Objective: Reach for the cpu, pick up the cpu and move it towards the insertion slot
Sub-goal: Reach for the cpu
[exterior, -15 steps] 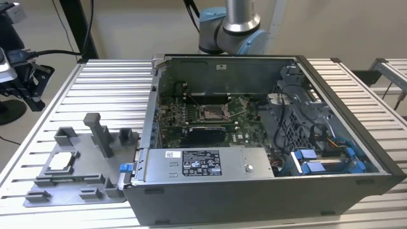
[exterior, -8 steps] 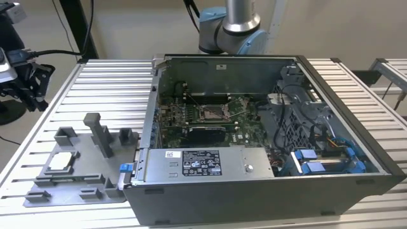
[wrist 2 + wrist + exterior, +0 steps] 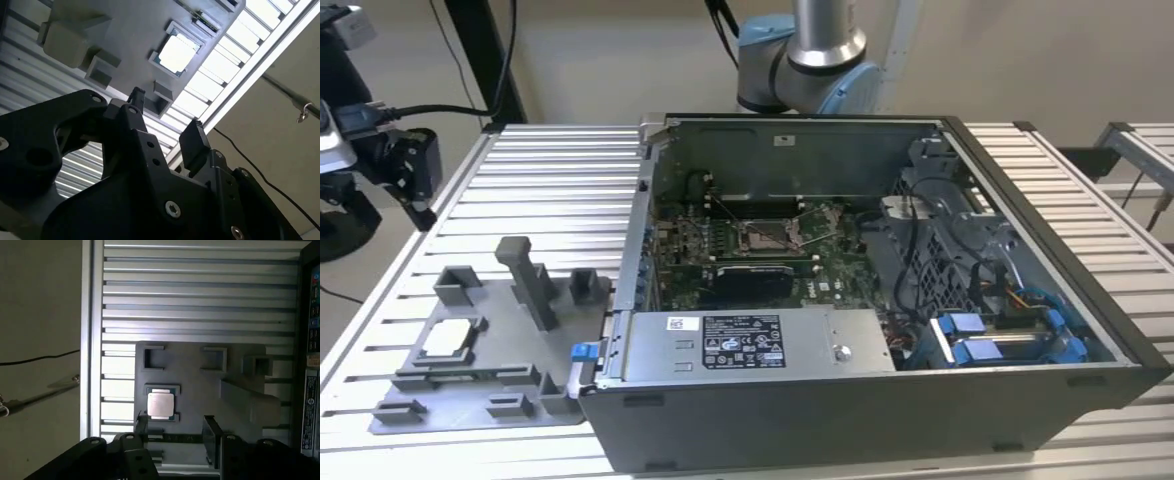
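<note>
Arm is cut off by the top edge in the exterior view, so just a joint and a tube section show behind the pc case. Gripper body runs off-frame in both wrist views. Its fingers stand apart w/ nothing between them — released, pointed at the grey fixture plate. The cpu lies flat in its nest on that plate, pale face up, well below the fingertips. The exterior view adds the insertion slot inside the case, well apart from the cpu — its lever is hard to make out.
</note>
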You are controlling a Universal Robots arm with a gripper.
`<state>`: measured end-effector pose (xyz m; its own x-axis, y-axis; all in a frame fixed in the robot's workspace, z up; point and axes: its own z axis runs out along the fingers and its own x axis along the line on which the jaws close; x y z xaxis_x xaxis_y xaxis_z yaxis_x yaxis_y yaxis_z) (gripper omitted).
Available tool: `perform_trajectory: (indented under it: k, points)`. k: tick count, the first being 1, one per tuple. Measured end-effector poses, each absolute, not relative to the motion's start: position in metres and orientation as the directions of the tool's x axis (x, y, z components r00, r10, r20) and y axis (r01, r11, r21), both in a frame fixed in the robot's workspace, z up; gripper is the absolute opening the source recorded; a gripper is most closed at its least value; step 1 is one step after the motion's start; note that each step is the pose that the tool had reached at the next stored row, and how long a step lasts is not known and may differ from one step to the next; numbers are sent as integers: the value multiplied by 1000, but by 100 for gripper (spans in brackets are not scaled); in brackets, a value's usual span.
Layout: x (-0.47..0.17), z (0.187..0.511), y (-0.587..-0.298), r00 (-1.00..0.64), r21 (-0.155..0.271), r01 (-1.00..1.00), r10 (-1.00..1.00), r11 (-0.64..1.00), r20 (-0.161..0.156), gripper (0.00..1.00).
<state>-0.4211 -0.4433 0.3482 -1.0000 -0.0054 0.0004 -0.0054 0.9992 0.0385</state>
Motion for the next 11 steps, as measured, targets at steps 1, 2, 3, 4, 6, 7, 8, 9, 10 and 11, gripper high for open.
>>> perform_trajectory:
  k: [1, 2, 3, 4, 6, 7, 8, 9, 10, 11]
  points:
    - [-421, 348, -443, -1000, 38, -5, -5, 999, 0, 100]
    - [-421, 348, -443, -1000, 38, -5, -5, 999, 0, 100]
    - [-421, 348, -443, -1000, 38, -5, -5, 999, 0, 100]
    - [-421, 348, -443, -1000, 38, -5, -5, 999, 0, 100]
    - [-421, 348, -443, -1000, 38, -5, -5, 999, 0, 100]
    - [-421, 348, -443, -1000, 38, -5, -5, 999, 1, 100]
    - [-421, 348, -443, -1000, 38, -5, -5, 999, 0, 100]
    - [-421, 347, -443, -1000, 38, -5, -5, 999, 0, 100]
    - [-421, 346, -443, -1000, 38, -5, -5, 999, 0, 100]
    - [-421, 345, -443, -1000, 38, -5, -5, 999, 0, 100]
